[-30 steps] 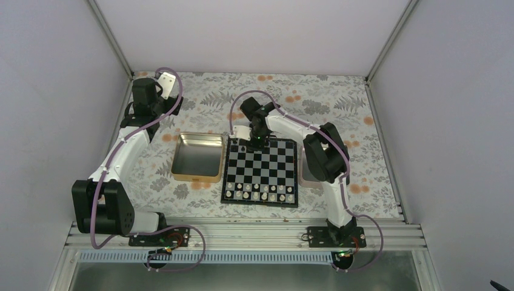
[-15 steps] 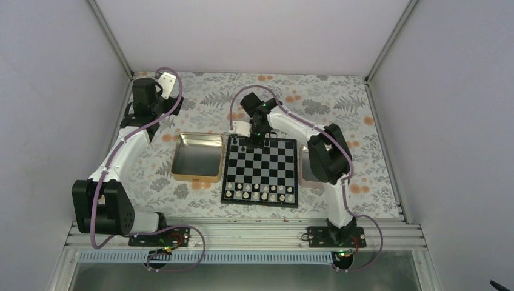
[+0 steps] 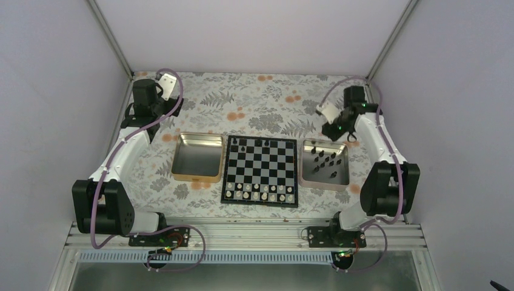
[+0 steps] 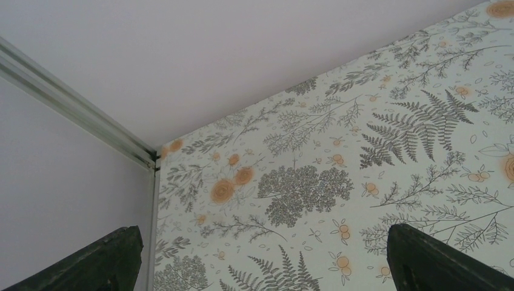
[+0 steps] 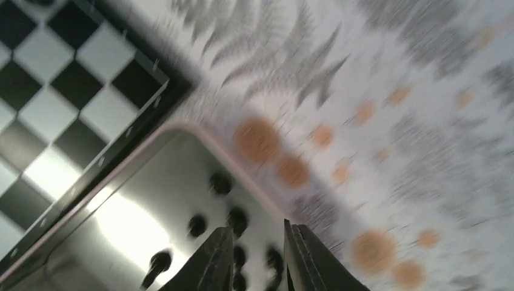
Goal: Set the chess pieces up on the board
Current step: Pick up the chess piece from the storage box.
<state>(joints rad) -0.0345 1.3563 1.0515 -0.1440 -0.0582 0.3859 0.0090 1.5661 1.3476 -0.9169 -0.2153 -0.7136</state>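
Floral cloth (image 3: 273,100) inside plain white walls; I take the top view as the dial, with the chessboard (image 3: 260,171) at its centre.

Change noted: a second ago my right arm was over the board's far edge, at 12 o'clock. It has since swung out to 2 o'clock, and the right gripper (image 3: 334,130) now hangs at the far rim of the silver tray (image 3: 324,185), which sits just beside the board at 3 o'clock. The wrist view is motion-blurred, but its fingers (image 5: 218,260) stand slightly apart with nothing between them. I judge one piece delivered and the next pick under way.

Black chess pieces (image 3: 325,159): most lie loose in that tray, and a few stand on the 12 o'clock rank. White pieces (image 3: 260,192) occupy the 6 o'clock rows. Gold tray (image 3: 195,179) sits at 9 o'clock. Left gripper (image 4: 262,229) is parked at 10 o'clock, spread wide and holding nothing.

Obstruction: the tray pieces lie close together, so neighbours may be nudged.
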